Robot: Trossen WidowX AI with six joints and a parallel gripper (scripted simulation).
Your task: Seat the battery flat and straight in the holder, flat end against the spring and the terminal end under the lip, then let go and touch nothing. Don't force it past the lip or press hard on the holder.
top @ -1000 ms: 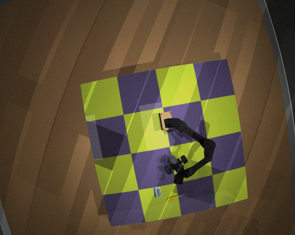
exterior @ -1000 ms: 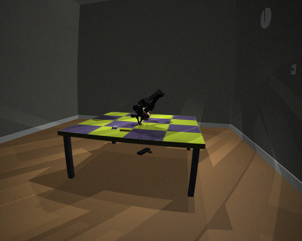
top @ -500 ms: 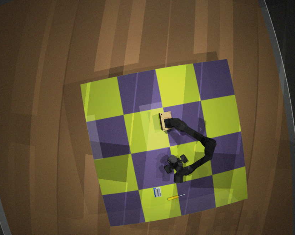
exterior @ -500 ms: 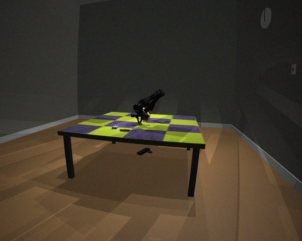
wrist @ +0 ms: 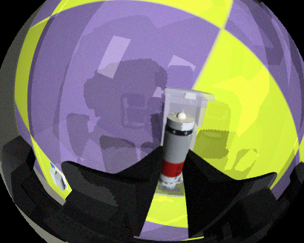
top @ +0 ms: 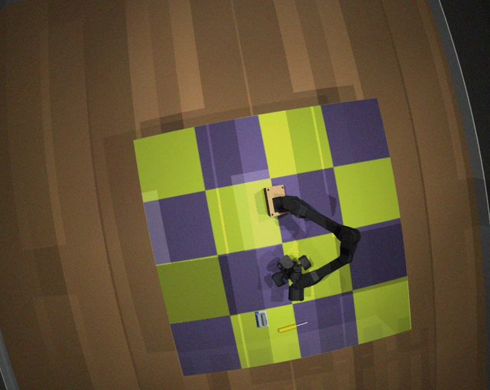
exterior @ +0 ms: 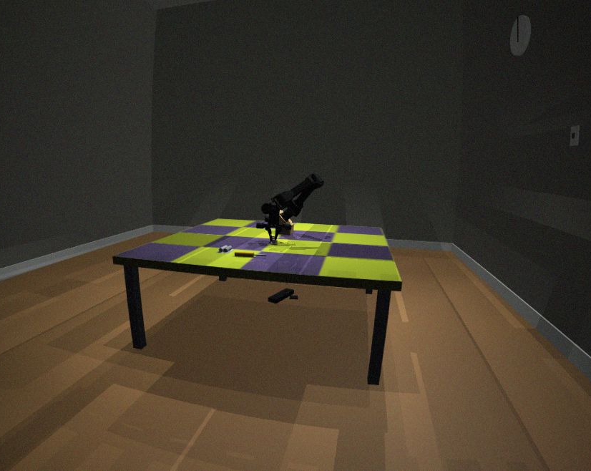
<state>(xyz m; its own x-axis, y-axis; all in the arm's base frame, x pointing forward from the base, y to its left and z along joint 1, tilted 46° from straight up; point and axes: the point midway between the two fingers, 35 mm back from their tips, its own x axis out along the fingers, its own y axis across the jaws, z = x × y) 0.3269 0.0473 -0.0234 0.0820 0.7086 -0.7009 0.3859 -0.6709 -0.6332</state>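
In the wrist view a grey battery [wrist: 176,148] with a red band and a black ring is held between the fingertips. Its pale terminal end points to the top of the view and its other end is low between the fingers. My gripper [wrist: 173,151] is shut on the battery. The translucent holder [wrist: 164,107] lies beneath and beyond it, with its lip end at the top. The battery's terminal end shows in front of the holder's bay, short of the lip, and looks tilted up. The spring is mostly hidden behind the battery's lower end. In the top and exterior views the arm hides the holder.
A pack of spare batteries [top: 261,319] [exterior: 225,248] [wrist: 58,179] and a yellow screwdriver [top: 286,328] [exterior: 244,253] lie near the table's front edge. The arm's wooden base plate [top: 274,191] is further back on the chequered table [top: 165,163].
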